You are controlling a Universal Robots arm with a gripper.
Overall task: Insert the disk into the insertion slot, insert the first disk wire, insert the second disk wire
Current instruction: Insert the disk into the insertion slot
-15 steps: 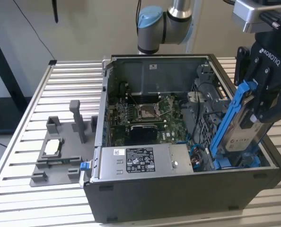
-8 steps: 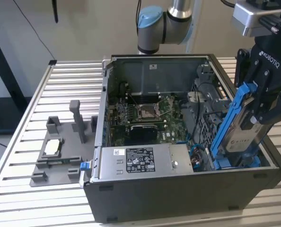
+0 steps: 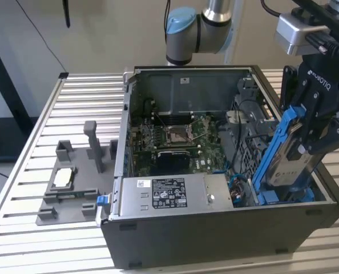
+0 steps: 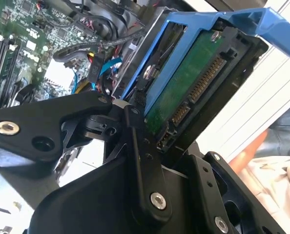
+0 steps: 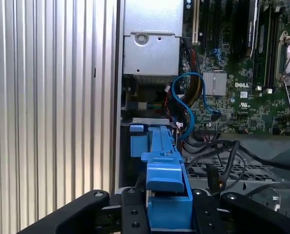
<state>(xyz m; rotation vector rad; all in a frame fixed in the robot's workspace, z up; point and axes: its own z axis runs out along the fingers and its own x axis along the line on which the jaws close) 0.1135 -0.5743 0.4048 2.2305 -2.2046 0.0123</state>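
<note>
While the gripper (image 3: 313,140) clamps the disk (image 3: 278,151) between tight jaws, we note its long axis steeply tilted, lower end seemingly entering the insertion slot (image 3: 275,198) inside the computer case (image 3: 215,234).

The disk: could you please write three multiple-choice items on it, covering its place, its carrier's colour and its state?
1. In the exterior view, at which part of the computer case is the disk?
A) the view's left end
B) the view's right end
C) the middle

2. What colour is its carrier frame?
A) blue
B) red
C) yellow

3. How does the disk stand?
A) flat and free
B) upright and free
C) tilted, clamped by the jaws

Answers:
1 B: it leans over the case's end at the exterior view's right.
2 A: the frame is bright blue in every view.
3 C: the black jaws close on its sides while it slants.
</note>
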